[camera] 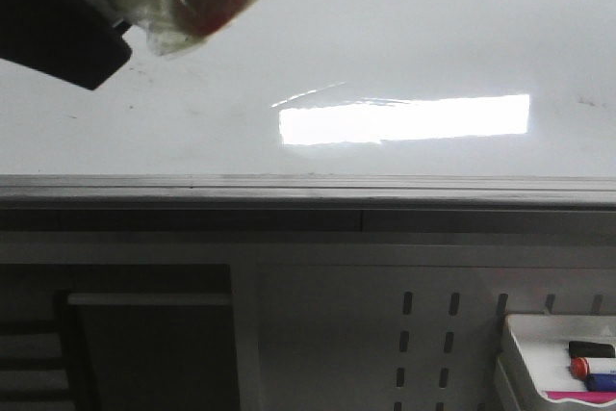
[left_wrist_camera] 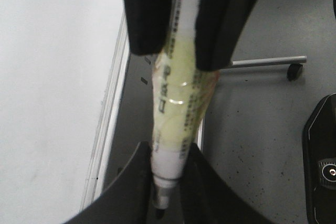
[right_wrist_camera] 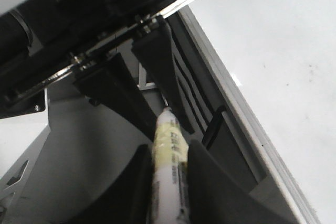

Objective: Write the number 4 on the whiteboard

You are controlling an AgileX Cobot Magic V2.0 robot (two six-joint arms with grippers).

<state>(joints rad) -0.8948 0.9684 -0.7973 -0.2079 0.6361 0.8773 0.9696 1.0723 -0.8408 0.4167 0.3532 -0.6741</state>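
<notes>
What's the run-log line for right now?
left gripper: shut on marker | right gripper: shut on same marker | whiteboard: no 4 visible

Marker tray [camera: 525, 353] cut by frame corner; marker [left_wrist_camera: 173, 129] print blurred; whiteboard [camera: 404, 26] edges cropped.

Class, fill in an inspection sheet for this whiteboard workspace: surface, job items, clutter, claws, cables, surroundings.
Surface: whiteboard glossy white, bright glare, faint smudges.
Job's things: no number 4 seen on the board; one marker, wrapped in yellowish tape.
Clutter: tray below the board holds spare markers.
Claws: left claw shut on a marker; right claw shut on the same one.
Cables: nothing seen.
Surroundings: grey edge strip, perforated panel, grey floor.
</notes>
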